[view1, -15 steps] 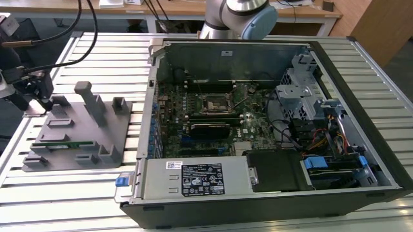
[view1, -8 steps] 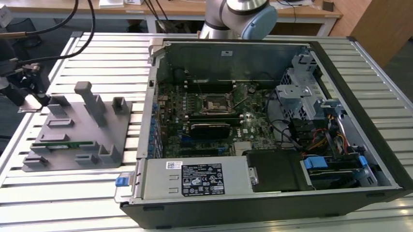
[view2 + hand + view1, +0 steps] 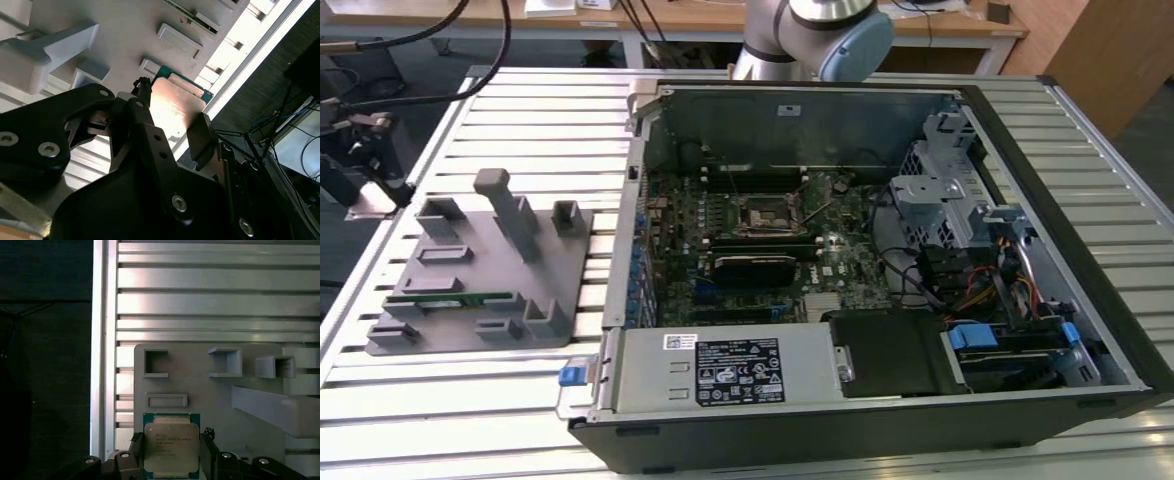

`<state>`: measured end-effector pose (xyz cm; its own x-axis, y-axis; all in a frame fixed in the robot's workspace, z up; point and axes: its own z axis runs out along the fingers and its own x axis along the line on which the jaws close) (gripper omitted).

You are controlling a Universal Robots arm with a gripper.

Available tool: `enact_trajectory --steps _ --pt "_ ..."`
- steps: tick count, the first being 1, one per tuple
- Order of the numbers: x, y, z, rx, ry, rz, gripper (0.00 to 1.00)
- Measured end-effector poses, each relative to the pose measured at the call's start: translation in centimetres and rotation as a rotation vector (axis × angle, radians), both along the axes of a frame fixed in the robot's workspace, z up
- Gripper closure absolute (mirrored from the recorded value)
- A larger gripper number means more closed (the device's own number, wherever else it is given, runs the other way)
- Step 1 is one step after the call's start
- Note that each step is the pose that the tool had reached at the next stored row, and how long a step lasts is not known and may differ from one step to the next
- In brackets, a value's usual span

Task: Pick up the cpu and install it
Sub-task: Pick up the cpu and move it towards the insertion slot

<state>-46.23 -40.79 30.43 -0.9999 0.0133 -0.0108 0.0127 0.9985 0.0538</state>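
Black gripper [image 3: 172, 115], nearest the lens in both wrist views, pinches the cpu [image 3: 171, 445] by two opposite sides, well above the grey fixture [image 3: 210, 390] near the slatted table's [image 3: 200, 295] edge. Pick-up appears in hand; installing calls for a level carry over the case wall [image 3: 630, 200] to the socket [image 3: 757, 212], with open room above the fixture.

This looks like a robotics lab or workshop. A slotted aluminium table [image 3: 454, 420] carries an opened computer case [image 3: 854, 115] and a grey fixture [image 3: 487, 265]. Wooden desks [image 3: 680, 18] with cables [image 3: 634, 15] stand behind the robot arm [image 3: 814, 40].
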Motion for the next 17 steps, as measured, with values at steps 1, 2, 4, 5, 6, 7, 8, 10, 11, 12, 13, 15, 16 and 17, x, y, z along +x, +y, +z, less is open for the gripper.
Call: enact_trajectory --steps 1,2,4,5,6,7,8,10,11,12,13,15,16,17 --pt "0.0 0.0 0.24 0.0006 0.0 0.0 0.47" --pt "0.0 0.0 0.52 0.0011 0.0 0.0 0.47" --pt "0.0 0.0 1.01 0.0022 -0.0001 0.0 0.47" --pt "0.0 0.0 1.28 0.0027 0.0 0.0 0.47" --pt "0.0 0.0 1.55 0.0032 0.0 0.0 0.47" --pt "0.0 0.0 1.81 0.0037 0.0 0.0 0.47" --pt "0.0 0.0 2.07 0.0042 0.0001 0.0 0.47" --pt "0.0 0.0 2.57 0.005 0.0 0.0 0.47" --pt "0.0 0.0 2.8 0.0054 -0.0001 0.0 0.47" --pt "0.0 0.0 3.04 0.0057 0.0 0.0 0.47" --pt "0.0 0.0 3.29 0.0061 0.0 0.0 0.47" --pt "0.0 0.0 3.8 0.0068 0.0 0.0 0.47" --pt "0.0 0.0 4.05 0.007 0.0 0.0 0.47" --pt "0.0 0.0 4.33 0.0072 0.0 0.0 0.47"
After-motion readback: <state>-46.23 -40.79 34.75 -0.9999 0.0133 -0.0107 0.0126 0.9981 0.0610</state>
